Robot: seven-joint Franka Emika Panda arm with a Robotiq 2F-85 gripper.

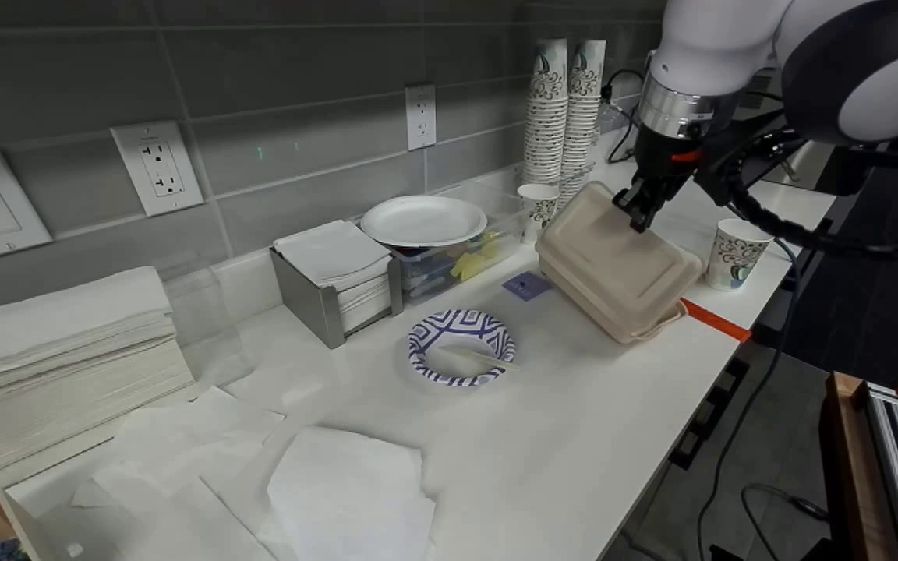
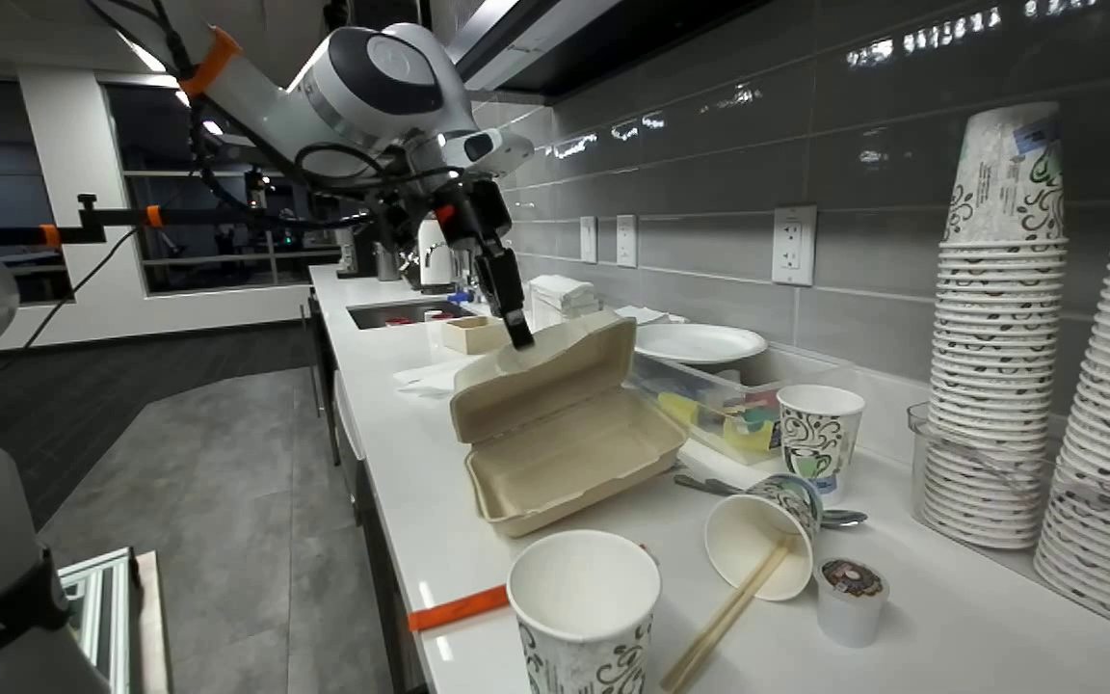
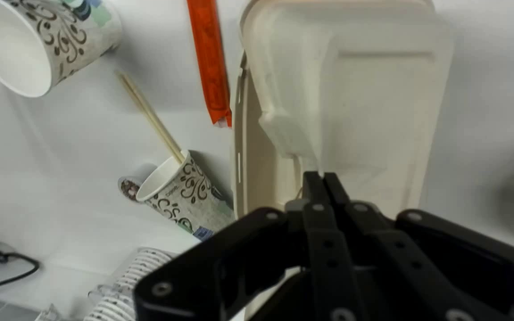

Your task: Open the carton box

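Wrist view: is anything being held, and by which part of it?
Yes: the jaws look shut on the free edge of the carton box's lid.

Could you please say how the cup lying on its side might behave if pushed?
The tipped cup would likely roll in an arc, given its round, tapered shape. It looks thin-walled, so probably light, and may shift the sticks reaching inside.

I count 1 tan rectangular cardboard box [image 1: 616, 265], 3 loose scroll-printed white paper cups [image 2: 820, 439], 2 tall cup stacks [image 2: 998, 357], 1 round blue-and-white bowl [image 1: 425, 348], 1 small white pod [image 2: 851, 609].
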